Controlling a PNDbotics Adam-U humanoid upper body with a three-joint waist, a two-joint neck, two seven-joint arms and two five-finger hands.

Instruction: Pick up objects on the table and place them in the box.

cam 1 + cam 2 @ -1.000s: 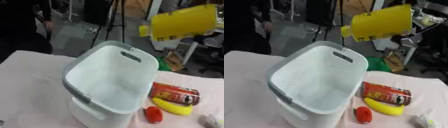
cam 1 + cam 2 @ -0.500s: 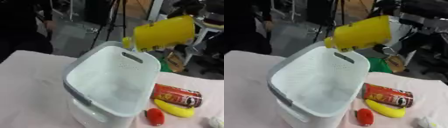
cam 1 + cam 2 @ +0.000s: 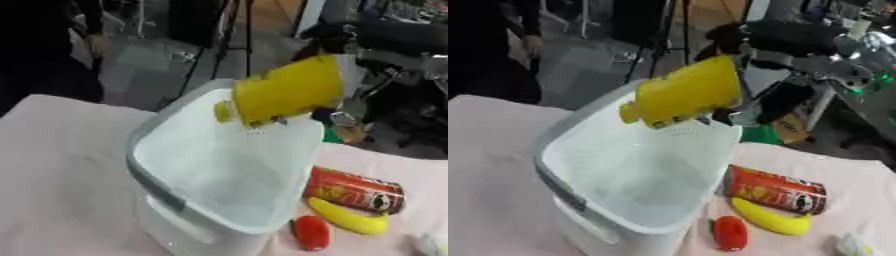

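Box [image 3: 188, 197] and yellow container were the two things that mattered at this moment, and the risk lay between them. Fingers of the right hand [image 3: 772, 102] were dark and blurred against the dark arm, so whether they curled round the yellow container [image 3: 686, 93] could not be told; the hand sat against the container's wide end, and since the container hung in the air, something there had to be carrying it.

Relative to the box, the container hovered above the far rim, tilted, its narrow neck dipping toward the open white interior. Only part of it seemed to overhang the opening; the wide end looked to reach past the far rim, outward.

That was the first hazard, as a judgement: a release from there could let the container strike the far rim and tip away off the bench [image 3: 61, 165] instead of into the box. A second hazard was the height, since a drop onto the hard bottom could make it bounce or rock the light box.

Just to the right of the box lay a red can [image 3: 354, 190], a banana [image 3: 350, 218] and a small red object [image 3: 311, 232], all close to its wall. If the box got nudged sideways, it could push into them or roll the can.

The left hand appeared in neither view.
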